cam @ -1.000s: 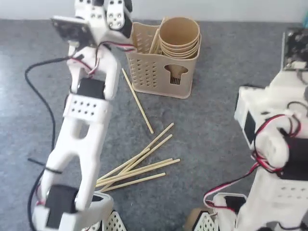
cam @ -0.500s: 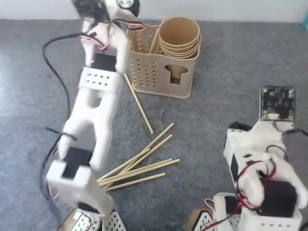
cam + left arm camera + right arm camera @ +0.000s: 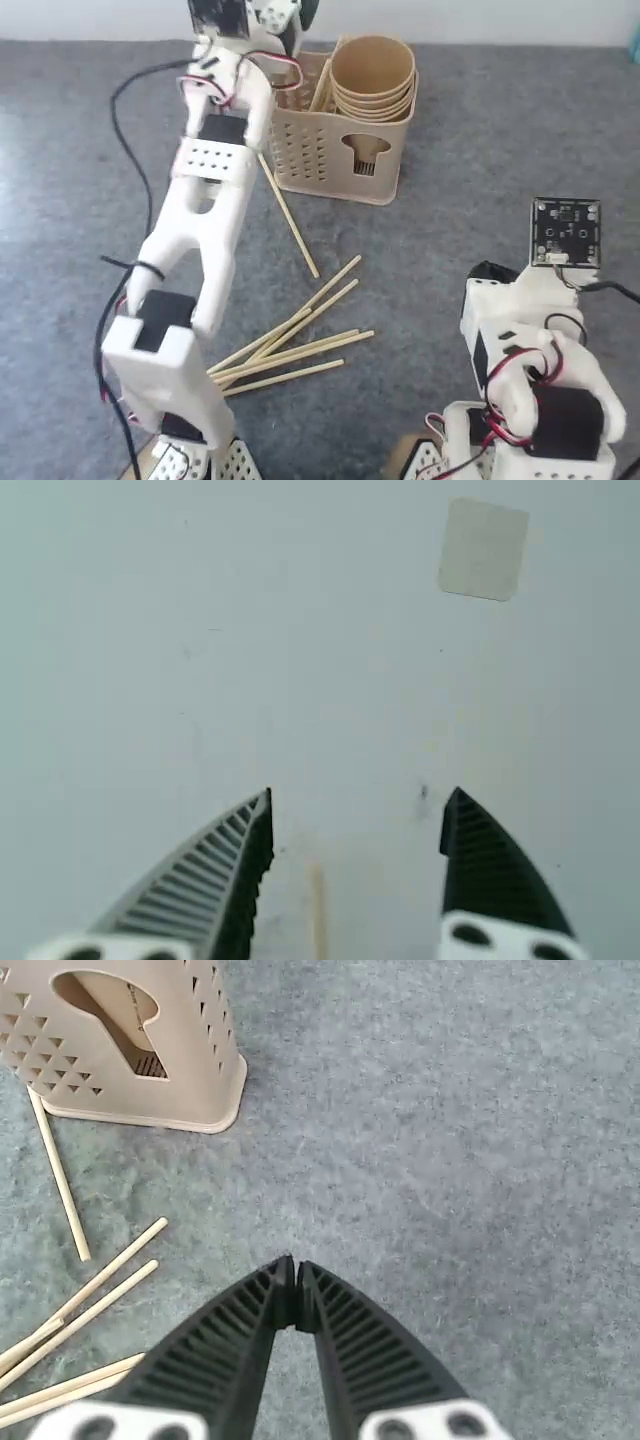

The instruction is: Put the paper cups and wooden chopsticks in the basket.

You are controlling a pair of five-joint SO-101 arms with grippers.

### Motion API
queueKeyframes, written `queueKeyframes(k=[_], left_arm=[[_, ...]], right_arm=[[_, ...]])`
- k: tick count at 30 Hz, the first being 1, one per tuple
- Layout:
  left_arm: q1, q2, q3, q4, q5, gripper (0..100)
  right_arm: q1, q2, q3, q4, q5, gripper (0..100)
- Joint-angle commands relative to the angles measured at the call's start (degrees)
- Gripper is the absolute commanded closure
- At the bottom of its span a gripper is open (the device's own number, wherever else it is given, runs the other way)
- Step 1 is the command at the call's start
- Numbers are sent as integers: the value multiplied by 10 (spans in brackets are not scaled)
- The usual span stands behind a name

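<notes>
**Q:** Condition of the left claw [image 3: 360, 796]?

**A:** Jaws wide apart, and nothing is seen clamped. A faint tan streak lies between them, too blurred to identify. The claw faces a pale wall [image 3: 200, 630].

**Q:** And the right claw [image 3: 293, 1266]?

**A:** Tips pressed together, nothing between them. It hangs over the grey table [image 3: 480, 170].

**Q:** Where are the task items relative to it?

**A:** The basket [image 3: 150, 1070] stands ahead of the right claw and to its left, well apart. The paper cups [image 3: 373, 72] sit stacked inside the basket, with a few sticks upright beside them. The loose chopsticks [image 3: 290, 350] lie fanned on the table to the claw's left, near but not touching. One single chopstick [image 3: 288, 215] lies apart from the fan, with one end by the basket's foot.
</notes>
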Motion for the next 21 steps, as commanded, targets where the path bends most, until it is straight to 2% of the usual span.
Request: queueKeyframes(k=[1,5,12,14,18,21], left_arm=[[-15,-91,-22,67,2,732],[-30,-158,-22,168,2,732],[-61,-289,-22,367,2,731],[-62,-318,-22,423,-1,731],[-101,-369,-22,565,2,731],[-141,-401,-11,642,2,731]], right_arm=[[4,-1,-3,-15,20,992],[-8,-1,-3,-13,21,992],[-94,12,-2,-14,19,992],[-112,44,-4,-17,19,992],[-122,137,-4,-65,17,992],[-127,191,-6,-111,14,992]])
